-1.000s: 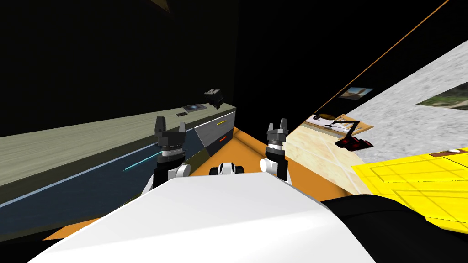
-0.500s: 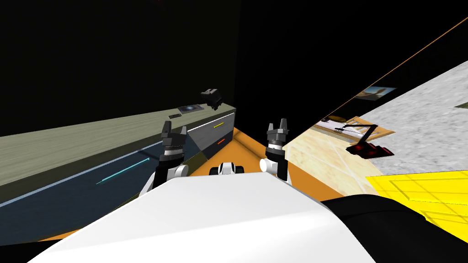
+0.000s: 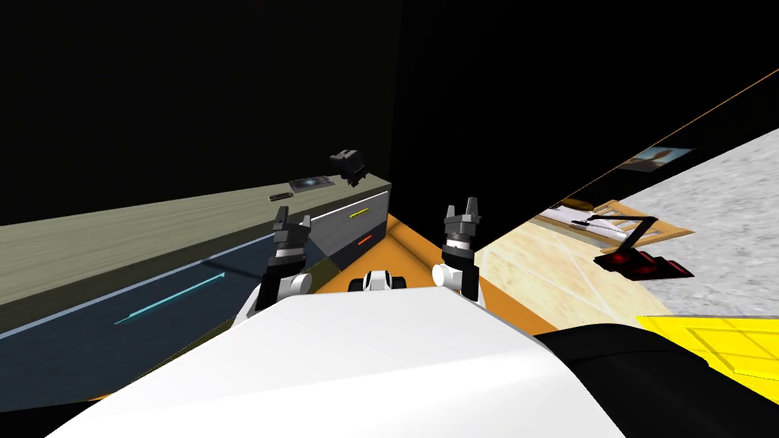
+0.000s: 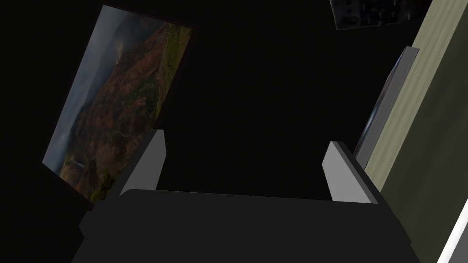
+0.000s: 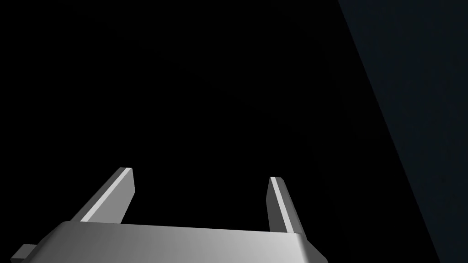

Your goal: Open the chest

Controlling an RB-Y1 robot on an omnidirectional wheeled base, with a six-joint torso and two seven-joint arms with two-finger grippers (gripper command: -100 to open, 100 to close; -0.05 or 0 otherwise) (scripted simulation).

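Turning is the main change: vs a sec ago the whole head view has slid. The red-and-black thing and the yellow patch have drifted out right. The teal handle on the chest now runs further down-left. That's my own move (base/torso), not the furniture's. The left gripper has also dipped a bit and rolled. It now shows in front of the seam where the chest's dark blue front meets its grey end part. The right gripper hasn't budged.

Meaning, as I judge it: still lining up, no pull begun. The chest runs long and low on my left, olive top, fronts look flush, so shut.

Tools: left fingers spread wide, nothing btw them; one stands just beside the chest's top edge, contact not clear. Right gripper likewise wide and empty, facing a black area.

Edges and room:
- A pale strip runs under the top edge, above the teal handle.
- The grey end part has a yellow handle over an orange handle. Can't tell which handle is meant.
- The chest's end corner meets a black area.
- An orange floor strip lies btw chest and me, so there's room to pull back.
- A dark gadget, flat slab and small bar sit on top near the far end, well apart from the handles.
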